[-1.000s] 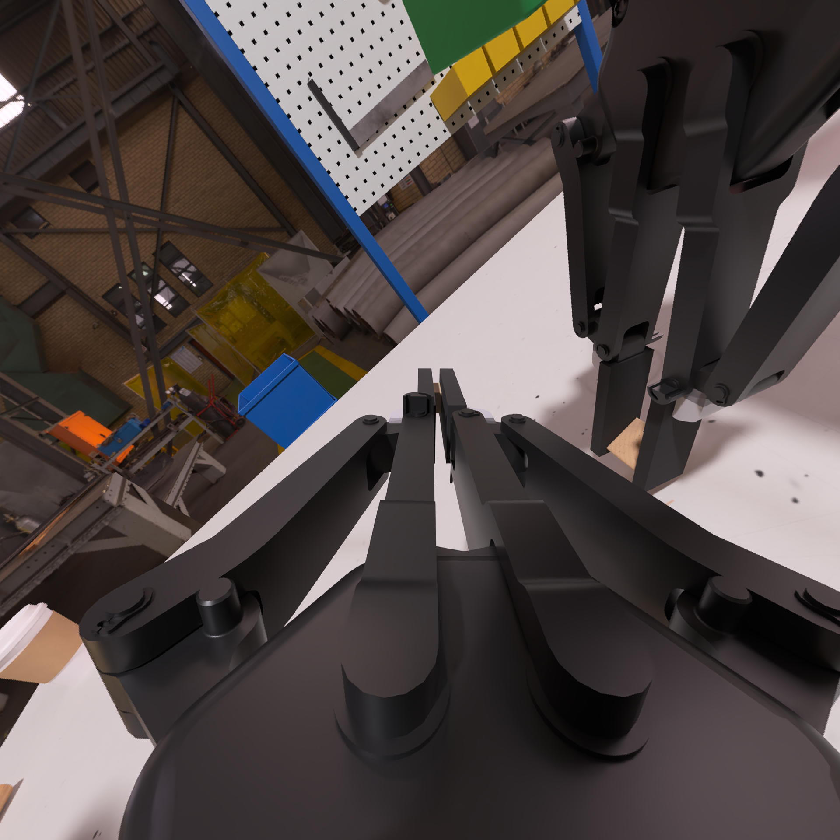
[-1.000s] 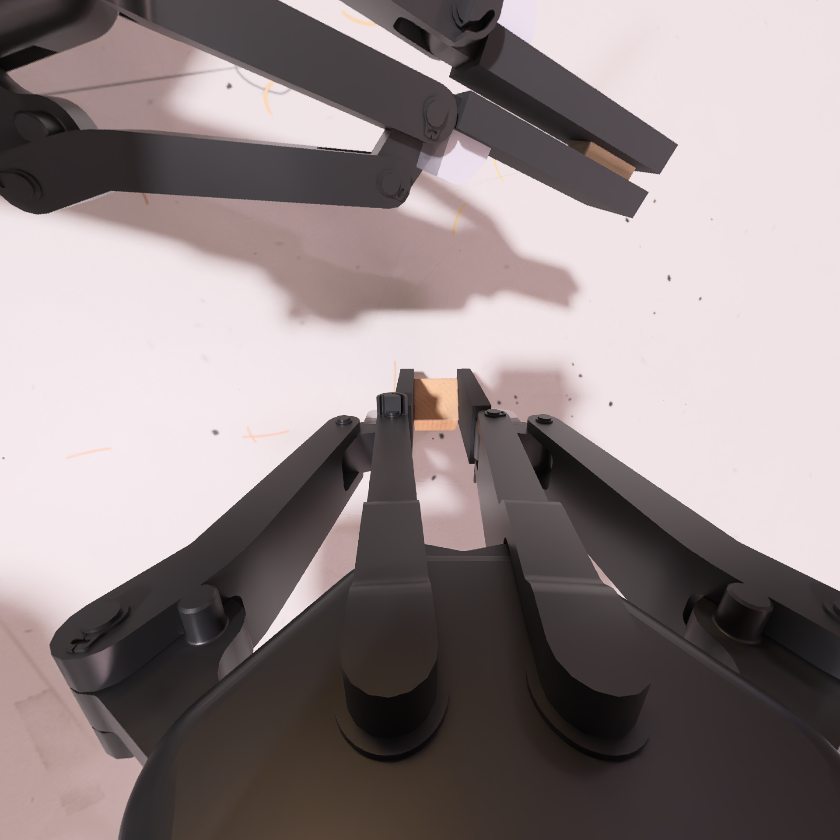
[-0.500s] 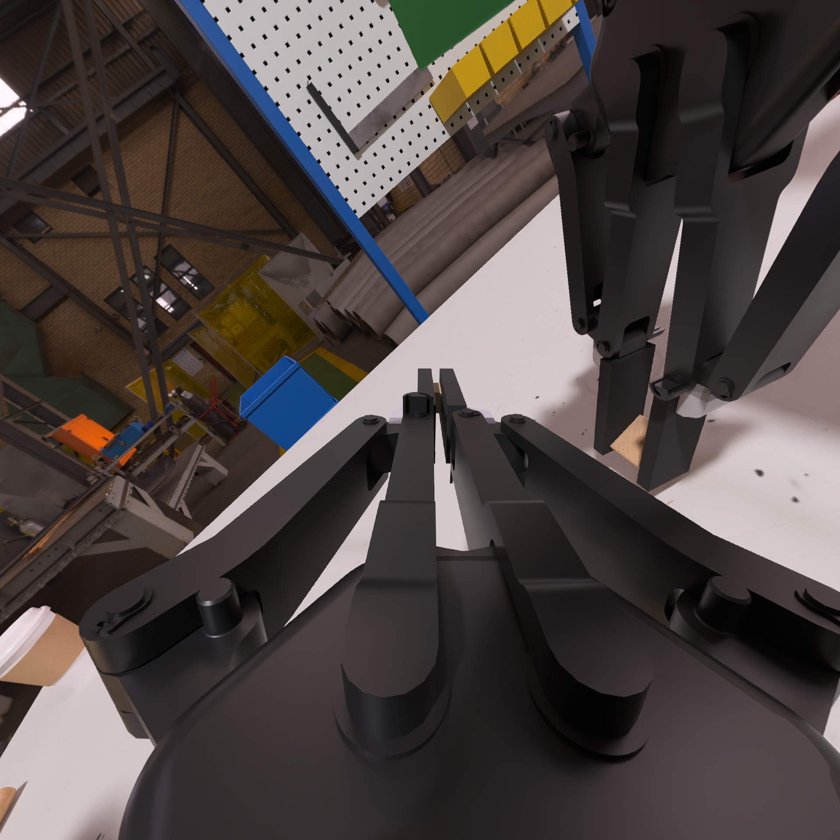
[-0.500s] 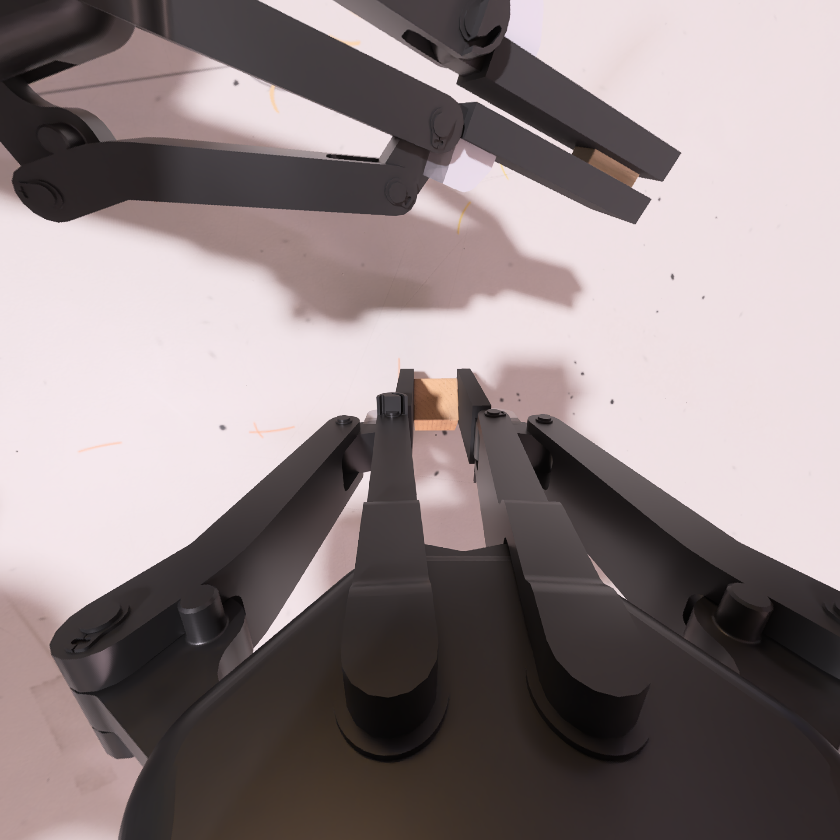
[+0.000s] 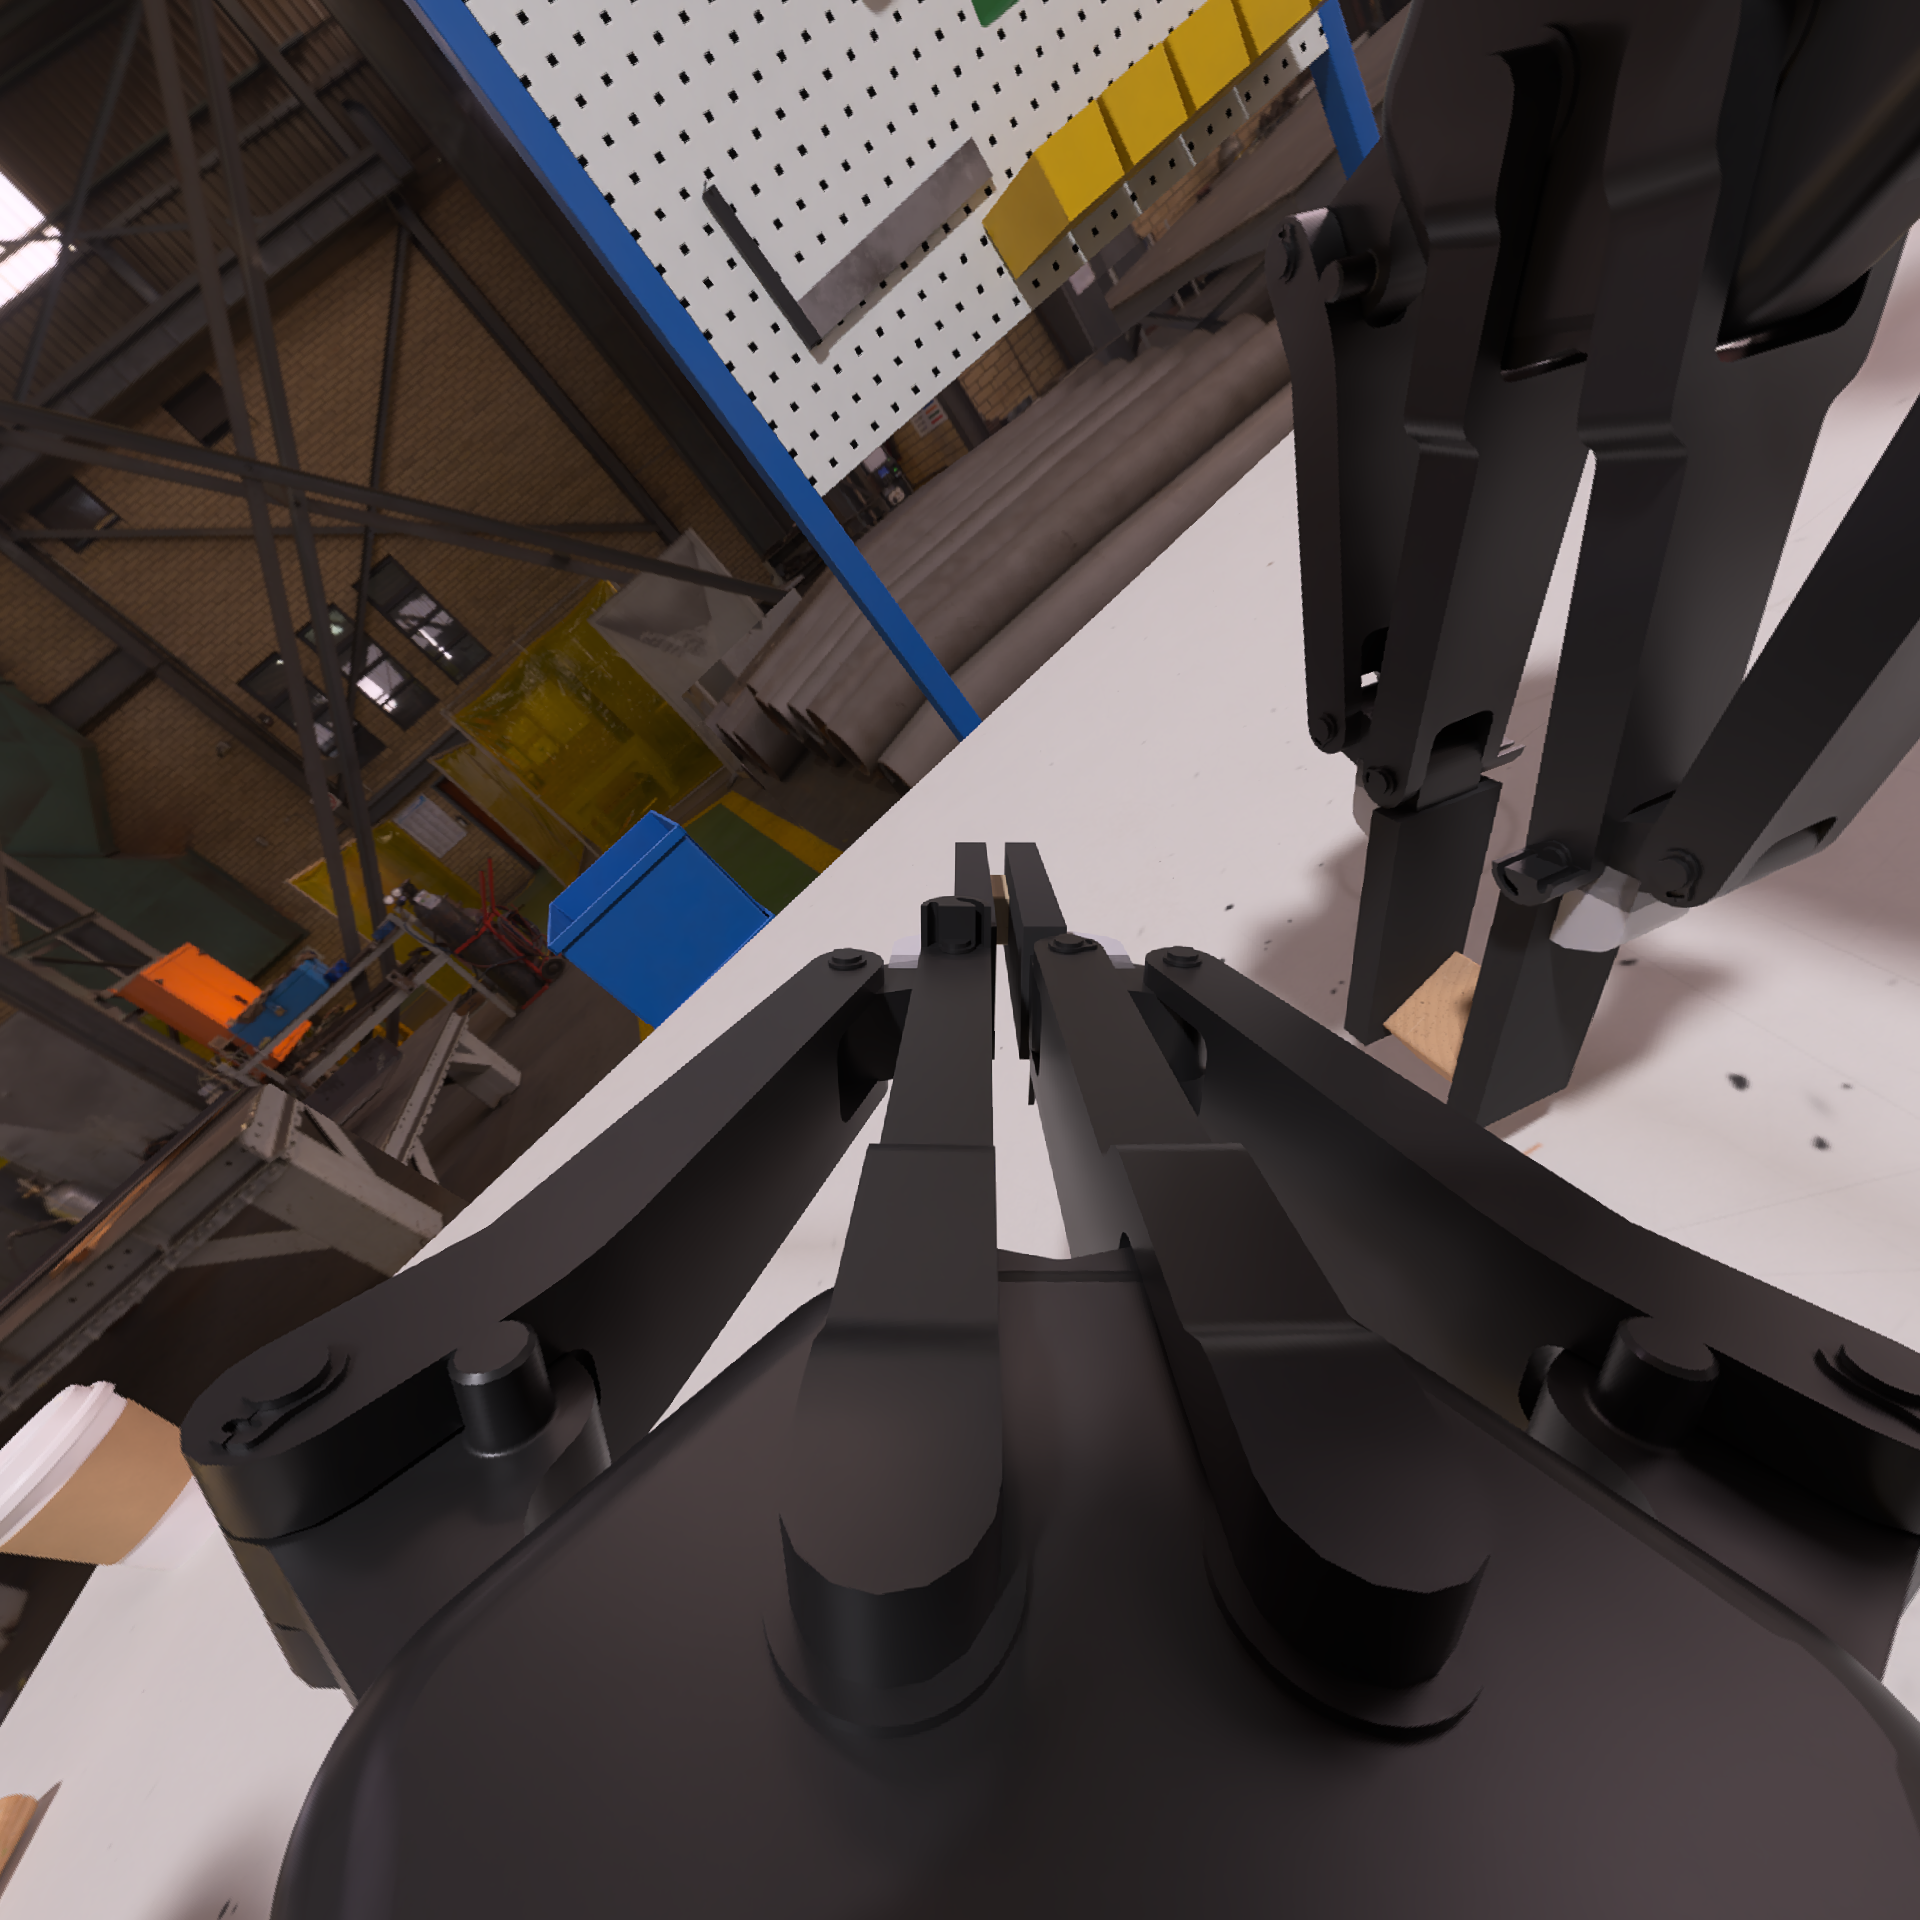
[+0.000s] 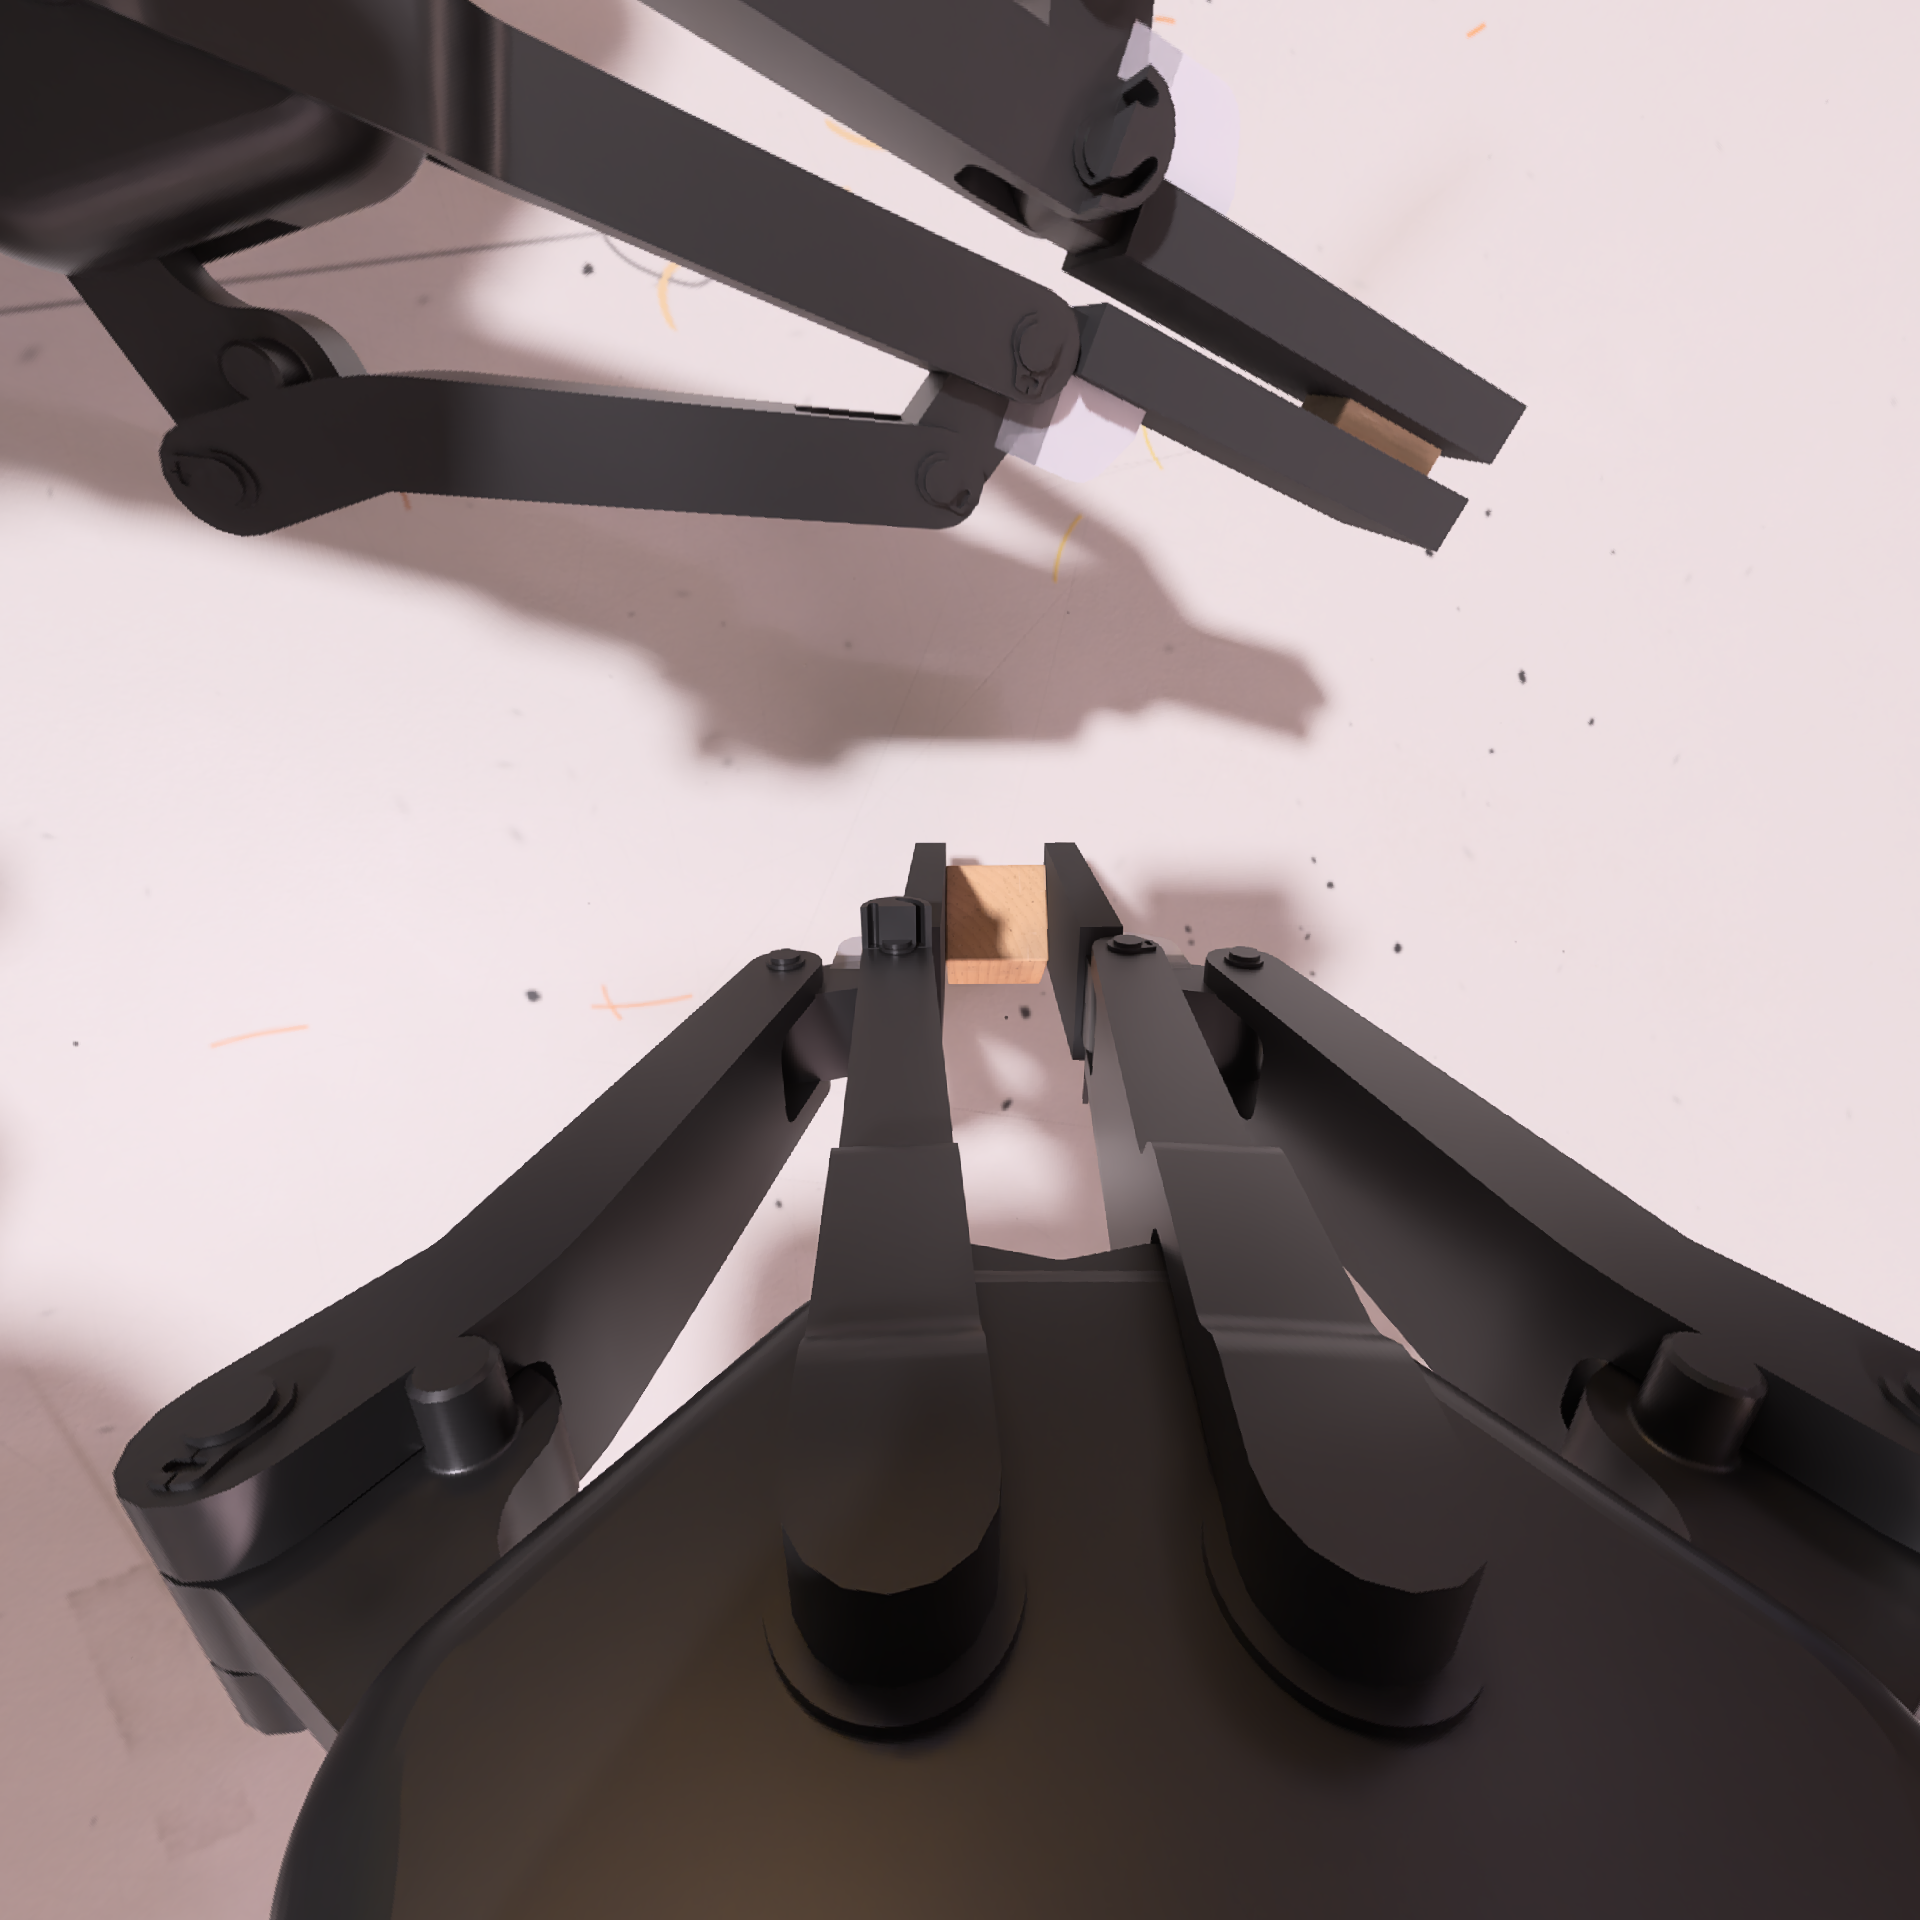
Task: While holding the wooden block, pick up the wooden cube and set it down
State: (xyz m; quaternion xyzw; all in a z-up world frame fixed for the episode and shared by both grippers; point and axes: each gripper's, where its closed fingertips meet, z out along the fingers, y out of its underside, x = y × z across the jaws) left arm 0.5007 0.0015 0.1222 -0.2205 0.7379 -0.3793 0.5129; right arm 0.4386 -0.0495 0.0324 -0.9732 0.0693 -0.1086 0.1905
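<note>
My right gripper [image 6: 995, 883] is shut on the wooden cube [image 6: 995, 925], a pale square piece held between its fingertips just above the white table [image 6: 416, 831]. Its shadow lies a little to the right. My left gripper [image 5: 997, 883] is shut on the wooden block [image 5: 1000, 891], a thin sliver that barely shows between the nearly closed fingers. In the right wrist view the left gripper [image 6: 1455, 468] reaches in from the upper left with the block [image 6: 1371, 431] at its tips. In the left wrist view the right gripper [image 5: 1439, 1060] hangs at the right with the cube [image 5: 1434, 1013].
The white table's edge [image 5: 727, 997] runs diagonally in the left wrist view. Beyond it stand a blue-framed pegboard [image 5: 831, 208], yellow bins [image 5: 1122, 135] and a blue box [image 5: 655, 935]. A paper cup stands at the left. Dark specks [image 6: 1517, 675] dot the table.
The right gripper has shifted slightly, so the left one sits a little lower in the right wrist view. Both grips are unchanged.
</note>
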